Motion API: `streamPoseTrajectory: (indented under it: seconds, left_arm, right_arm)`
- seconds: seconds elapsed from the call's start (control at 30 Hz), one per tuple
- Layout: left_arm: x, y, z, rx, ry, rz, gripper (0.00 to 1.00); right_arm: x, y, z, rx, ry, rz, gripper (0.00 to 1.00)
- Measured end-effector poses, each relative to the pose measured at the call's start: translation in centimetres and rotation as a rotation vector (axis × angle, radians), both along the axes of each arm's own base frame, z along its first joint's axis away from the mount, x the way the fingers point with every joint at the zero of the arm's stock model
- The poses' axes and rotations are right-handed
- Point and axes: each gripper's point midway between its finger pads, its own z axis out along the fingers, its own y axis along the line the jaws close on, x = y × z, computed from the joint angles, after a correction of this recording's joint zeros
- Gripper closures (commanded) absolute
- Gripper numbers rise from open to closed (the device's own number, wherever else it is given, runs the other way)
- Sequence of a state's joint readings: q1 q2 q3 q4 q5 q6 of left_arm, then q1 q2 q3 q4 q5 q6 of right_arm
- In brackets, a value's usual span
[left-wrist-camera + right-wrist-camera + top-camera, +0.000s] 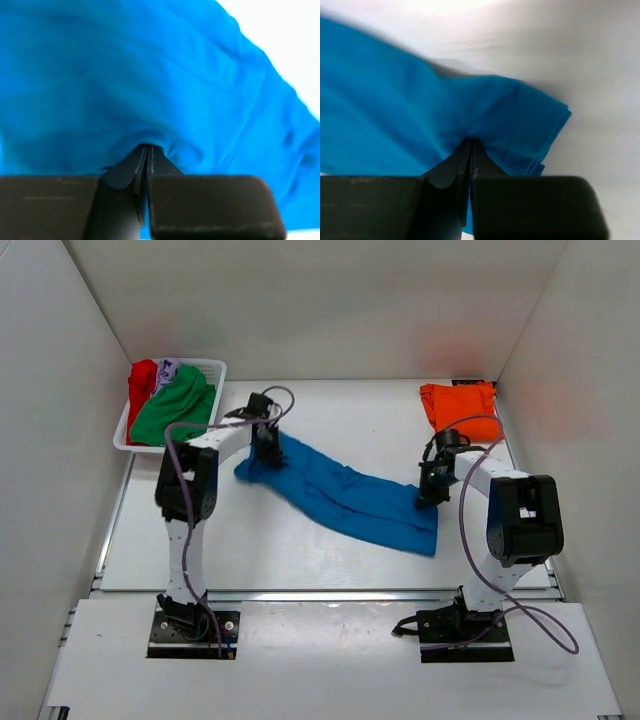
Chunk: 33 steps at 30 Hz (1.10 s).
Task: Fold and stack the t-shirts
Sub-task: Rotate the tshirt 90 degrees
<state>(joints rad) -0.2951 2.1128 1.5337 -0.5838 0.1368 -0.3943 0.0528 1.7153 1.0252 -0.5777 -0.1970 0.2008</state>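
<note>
A blue t-shirt (345,495) lies stretched in a long band across the middle of the table. My left gripper (266,452) is shut on its upper left end; in the left wrist view (147,150) the cloth (150,75) bunches at the closed fingertips. My right gripper (428,495) is shut on its right end; in the right wrist view (470,145) the folded layers (520,120) show beside the tips. A folded orange t-shirt (459,403) lies at the back right. Green (175,405), red (141,390) and pale lilac (168,368) shirts sit in the basket.
The white slatted plastic basket (214,368) stands at the back left corner. White walls enclose the table on the left, back and right. Cables loop over both arms.
</note>
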Motion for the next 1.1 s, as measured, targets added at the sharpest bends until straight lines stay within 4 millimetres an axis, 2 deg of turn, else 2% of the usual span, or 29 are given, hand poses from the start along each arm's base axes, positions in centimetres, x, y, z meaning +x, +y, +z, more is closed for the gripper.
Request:
streamPoseTrajectory:
  seconds: [0.1, 0.23, 0.27, 0.33, 0.43, 0.53, 0.63, 0.83, 0.93, 1.0, 1.03, 1.1]
  left_arm:
    - [6.4, -2.1, 0.2, -0.015, -0.043, -0.016, 0.87]
    - [14.4, -5.3, 0.6, -0.08, -0.15, -0.027, 0.94]
    - [15.5, -5.9, 0.5, -0.108, -0.172, -0.026, 0.95]
    - [16.2, -6.8, 0.4, -0.159, -0.182, -0.031, 0.95]
    - [15.4, -6.9, 0.3, -0.191, -0.158, -0.027, 0.95]
    - [15.0, -7.0, 0.4, -0.21, -0.148, -0.015, 0.96]
    - [16.2, -7.2, 0.5, -0.25, -0.16, 0.006, 0.97]
    - [17.3, -6.8, 0.7, -0.335, -0.167, 0.048, 0.89]
    - [17.9, -6.4, 1.2, -0.356, -0.175, 0.073, 0.78]
    - [18.2, -6.2, 2.1, -0.378, -0.183, 0.084, 0.72]
    - [18.2, -6.2, 2.7, -0.387, -0.188, 0.088, 0.68]
    - [18.1, -5.9, 4.3, -0.392, -0.206, 0.084, 0.62]
  right_arm:
    - [-2.0, 3.8, -0.2, 0.015, 0.008, 0.042, 1.0]
    - [-6.4, 11.1, -0.4, 0.165, -0.019, 0.069, 1.0]
    - [-7.4, 13.0, -0.4, 0.215, -0.026, 0.066, 1.0]
    - [-8.9, 16.6, -0.3, 0.312, -0.026, 0.069, 1.0]
    - [-10.8, 21.2, 0.0, 0.407, -0.018, 0.089, 1.0]
    - [-12.4, 23.9, 0.0, 0.452, 0.001, 0.09, 1.0]
    - [-13.7, 24.8, 0.0, 0.498, 0.014, 0.062, 1.0]
    - [-14.8, 24.3, 0.5, 0.526, -0.014, 0.056, 0.99]
    - [-15.5, 24.7, 2.2, 0.529, -0.076, 0.123, 0.91]
    - [-15.7, 24.8, 3.8, 0.538, -0.137, 0.171, 0.8]
    - [-15.6, 24.9, 4.6, 0.538, -0.173, 0.195, 0.69]
    - [-15.0, 24.7, 6.4, 0.536, -0.248, 0.242, 0.65]
